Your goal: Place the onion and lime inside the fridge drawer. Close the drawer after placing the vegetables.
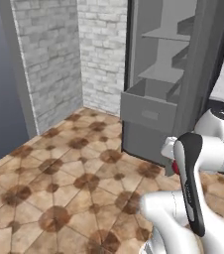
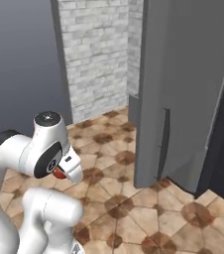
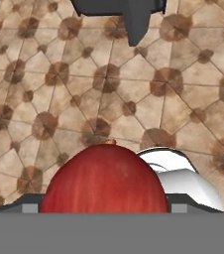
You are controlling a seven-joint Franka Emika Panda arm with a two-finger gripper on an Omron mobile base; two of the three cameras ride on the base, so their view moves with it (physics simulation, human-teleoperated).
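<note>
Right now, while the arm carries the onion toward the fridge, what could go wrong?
1. The onion is round and glossy; it may slip from the end effector over the tiled floor.
2. The fridge drawer stands open; the arm might bump its front panel.
3. The open fridge door stands close beside the path.

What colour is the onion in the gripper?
Glossy red onion; the hand view shows it best.

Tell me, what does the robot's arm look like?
The arm is made of smooth, rounded, glossy white shells. One link carries a long black strip, and the joints have dark round caps. No loose cables show.
</note>
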